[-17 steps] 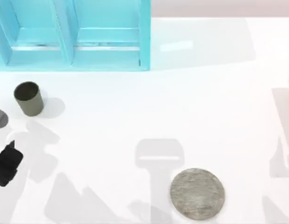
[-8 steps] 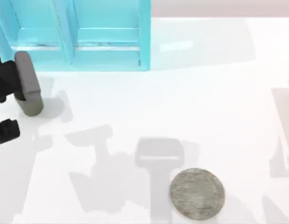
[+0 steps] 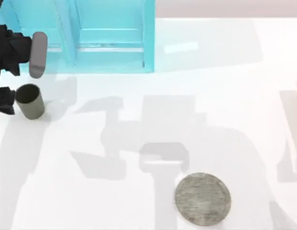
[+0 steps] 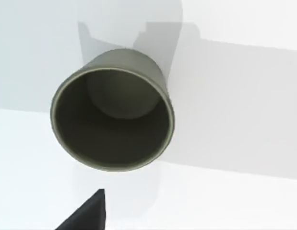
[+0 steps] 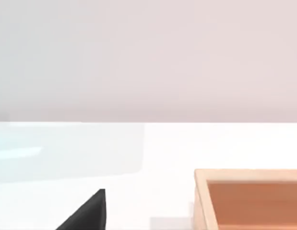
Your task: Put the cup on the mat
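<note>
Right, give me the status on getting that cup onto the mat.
Done: nothing placed. The cup stands upright at the table's left side, far from the mat, which lies bare near the front edge. In hand: the left arm is over the cup, its wrist camera looking down into the cup's mouth, but no grasp is visible. Left: grip, lift, carry right and set it on the mat.

Your cup (image 3: pixel 29 101): table's (image 3: pixel 225 110) far left, before the cabinet (image 3: pixel 90 36). Mat (image 3: pixel 202 199): near edge, right of centre.
</note>
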You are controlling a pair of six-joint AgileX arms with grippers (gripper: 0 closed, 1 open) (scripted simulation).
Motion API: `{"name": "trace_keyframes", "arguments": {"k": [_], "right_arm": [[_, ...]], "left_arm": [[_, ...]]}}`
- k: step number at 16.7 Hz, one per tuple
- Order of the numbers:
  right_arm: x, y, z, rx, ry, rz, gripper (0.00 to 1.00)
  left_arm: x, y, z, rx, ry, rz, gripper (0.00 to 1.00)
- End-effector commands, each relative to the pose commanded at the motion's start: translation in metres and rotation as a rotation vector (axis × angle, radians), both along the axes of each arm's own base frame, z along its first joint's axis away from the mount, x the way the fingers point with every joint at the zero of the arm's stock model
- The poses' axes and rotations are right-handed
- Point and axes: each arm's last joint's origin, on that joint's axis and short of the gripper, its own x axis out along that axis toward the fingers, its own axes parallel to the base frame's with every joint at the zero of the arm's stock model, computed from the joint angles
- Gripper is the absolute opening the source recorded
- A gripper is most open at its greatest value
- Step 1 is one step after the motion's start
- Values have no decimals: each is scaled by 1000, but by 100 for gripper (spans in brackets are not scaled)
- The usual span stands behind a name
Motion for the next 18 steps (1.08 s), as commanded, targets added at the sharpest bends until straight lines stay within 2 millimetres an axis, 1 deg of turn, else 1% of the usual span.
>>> {"name": "trace_keyframes", "arguments": {"k": [3,6,13,15,18], "right_arm": [[0,0,0,0,0,0,100],[0,0,0,0,0,0,100],[0,0,0,0,0,0,100],[0,0,0,0,0,0,100],[0,0,0,0,0,0,100]], "left_arm": [[18,1,6,9,14,-55,100],[29,0,7,15,35,-98,100],[30,-1,7,16,37,-108,100],[31,-1,-5,16,43,-106,100],[34,-1,-36,16,41,-106,100]]}}
